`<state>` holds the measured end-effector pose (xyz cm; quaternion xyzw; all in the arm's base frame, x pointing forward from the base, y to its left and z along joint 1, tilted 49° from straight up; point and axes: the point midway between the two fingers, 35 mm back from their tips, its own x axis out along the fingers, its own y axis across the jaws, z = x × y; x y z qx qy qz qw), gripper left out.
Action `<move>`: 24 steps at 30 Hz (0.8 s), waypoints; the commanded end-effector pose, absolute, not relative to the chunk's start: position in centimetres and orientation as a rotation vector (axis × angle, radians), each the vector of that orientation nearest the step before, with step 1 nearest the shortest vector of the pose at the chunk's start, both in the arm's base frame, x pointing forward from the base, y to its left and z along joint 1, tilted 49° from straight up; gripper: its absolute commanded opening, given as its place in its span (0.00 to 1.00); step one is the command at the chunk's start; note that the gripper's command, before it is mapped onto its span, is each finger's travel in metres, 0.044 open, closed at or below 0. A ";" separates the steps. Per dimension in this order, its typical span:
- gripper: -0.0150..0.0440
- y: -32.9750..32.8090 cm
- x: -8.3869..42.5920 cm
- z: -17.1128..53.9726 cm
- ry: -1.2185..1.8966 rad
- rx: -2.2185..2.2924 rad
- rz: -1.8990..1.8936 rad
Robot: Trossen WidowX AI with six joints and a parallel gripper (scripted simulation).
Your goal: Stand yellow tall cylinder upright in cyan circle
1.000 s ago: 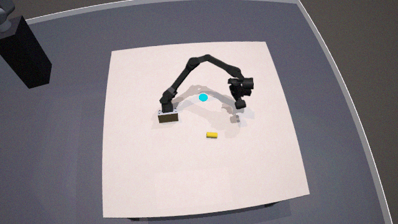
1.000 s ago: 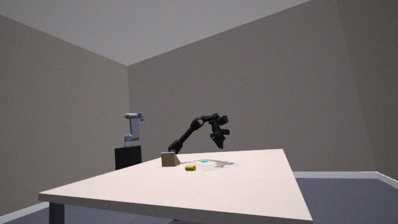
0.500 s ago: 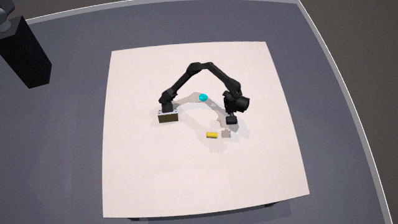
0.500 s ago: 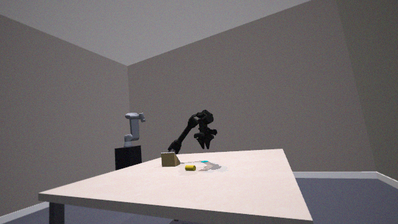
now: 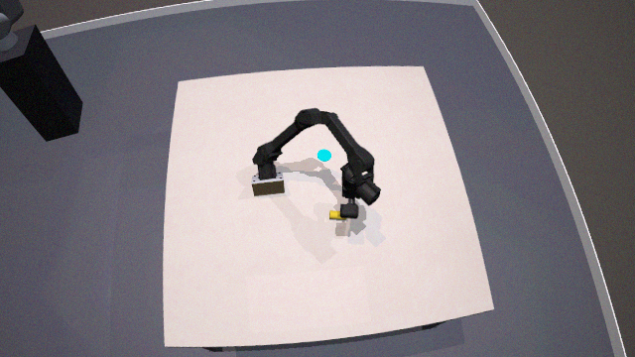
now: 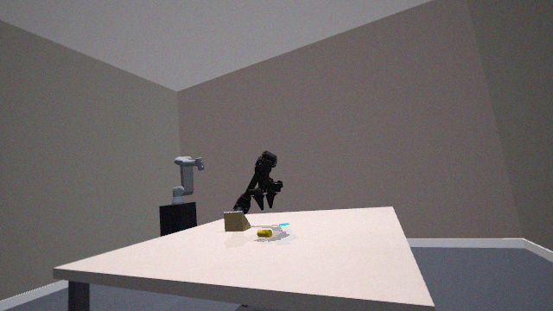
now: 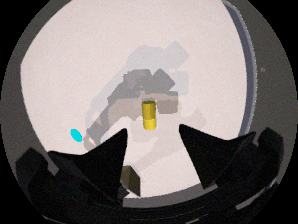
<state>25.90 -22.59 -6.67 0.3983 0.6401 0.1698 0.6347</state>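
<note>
The yellow cylinder (image 5: 334, 214) (image 6: 264, 233) (image 7: 149, 115) lies on its side on the table; in the top view its right end is hidden by the gripper. The cyan circle (image 5: 324, 155) (image 6: 283, 224) (image 7: 76, 135) is a flat disc on the table, away from the cylinder. My gripper (image 6: 266, 209) (image 7: 153, 129) is open and empty, its fingers pointing down. It hangs above the table over the cylinder's area. In the wrist view the cylinder shows beyond and between the two fingertips, not touched by them.
The arm's base block (image 5: 268, 187) (image 6: 235, 221) (image 7: 131, 180) stands on the pale table (image 5: 223, 297) (image 6: 337, 259), left of the cylinder in the top view. A second, grey arm (image 6: 187, 177) stands on a black pedestal (image 5: 42, 84) (image 6: 177, 219) off the table.
</note>
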 end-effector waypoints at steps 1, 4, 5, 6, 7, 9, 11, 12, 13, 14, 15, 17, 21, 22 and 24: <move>0.78 -22.3 25.5 -7.0 1.471 0.915 0.407; 0.78 -20.8 26.0 -8.7 1.471 0.915 0.406; 0.78 -20.0 26.2 -9.4 1.471 0.915 0.406; 0.78 -19.3 26.4 -10.2 1.470 0.915 0.406; 0.78 -18.5 26.5 -10.8 1.470 0.915 0.406; 0.78 -17.0 26.7 -12.2 1.470 0.915 0.407; 0.78 -15.3 26.7 -13.4 1.469 0.916 0.409; 0.78 -14.7 26.7 -13.8 1.469 0.917 0.410; 0.78 -14.3 26.7 -14.1 1.469 0.917 0.411; 0.78 -14.2 26.7 -14.2 1.469 0.917 0.411; 0.78 -14.2 26.7 -14.2 1.469 0.917 0.411; 0.78 -14.2 26.7 -14.2 1.469 0.917 0.411; 0.60 -14.2 26.7 -14.2 1.469 0.917 0.411; 0.56 -14.2 26.7 -14.2 1.469 0.917 0.411; 0.47 -14.2 26.7 -14.2 1.469 0.917 0.411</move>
